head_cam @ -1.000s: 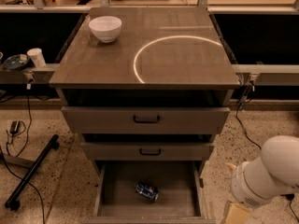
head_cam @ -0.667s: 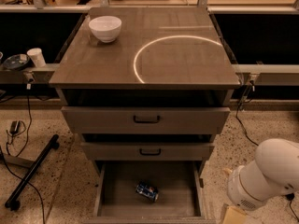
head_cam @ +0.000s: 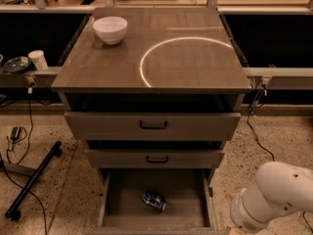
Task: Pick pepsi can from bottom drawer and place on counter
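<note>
Camera view: one pepsi can (head_cam: 154, 201) in bottom drawer (head_cam: 188, 192), one bowl (head_cam: 110, 29) on counter (head_cam: 195, 65), tool off-frame lower right, state untellable.

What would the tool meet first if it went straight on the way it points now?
It cannot be told: the tool is out of view, below the picture's lower right edge. Only the white arm shows, right of the bottom drawer, its end slanting down-left. The pepsi can lies inside the drawer.

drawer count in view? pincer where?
3, stacked: top drawer, middle drawer below it, bottom drawer pulled out, pepsi can inside. Pincer out of view; only arm shows, lower right.
</note>
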